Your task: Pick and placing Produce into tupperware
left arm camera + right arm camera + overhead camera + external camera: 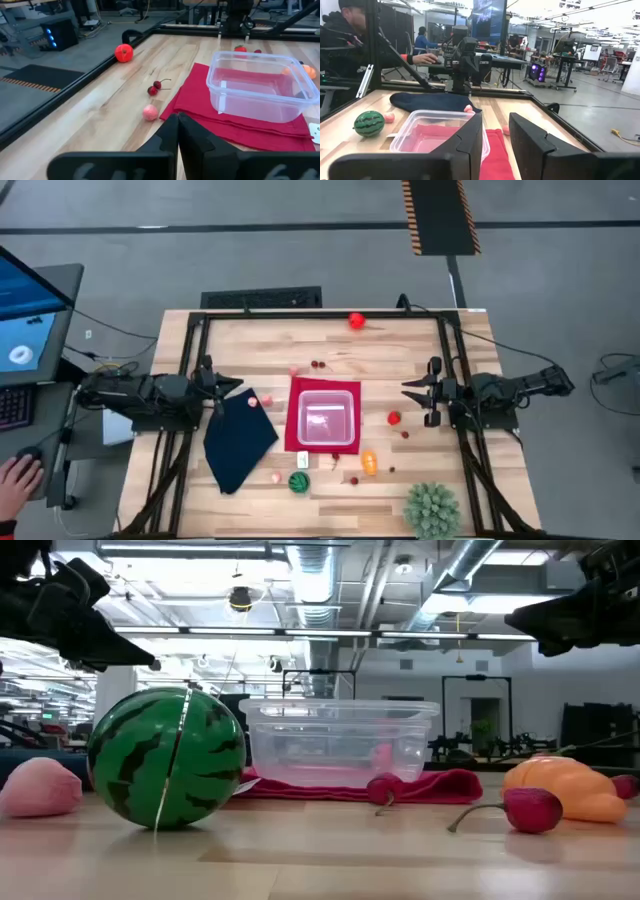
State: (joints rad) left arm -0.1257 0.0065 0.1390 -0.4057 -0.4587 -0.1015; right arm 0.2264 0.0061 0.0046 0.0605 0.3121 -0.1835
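The clear square tupperware (pixel 301 416) stands empty on a flat red mat (pixel 292 442) mid-table. Produce lies scattered around it: a red fruit (pixel 356 321) near the far edge, cherries (pixel 318 364), a pink piece (pixel 252 402) on the navy cloth, a red strawberry (pixel 394 418), an orange piece (pixel 369 463), and a green striped ball (pixel 299 482). My left gripper (pixel 232 387) hovers shut over the cloth, left of the tupperware. My right gripper (pixel 408 391) hovers open to its right, near the strawberry. Both point at the tupperware.
A dark navy cloth (pixel 238 440) lies left of the mat. A spiky green plant ball (pixel 432 508) sits at the near right corner. A black frame (pixel 320 313) borders the table. A person's hand (pixel 18 480) rests on a mouse off the table's left.
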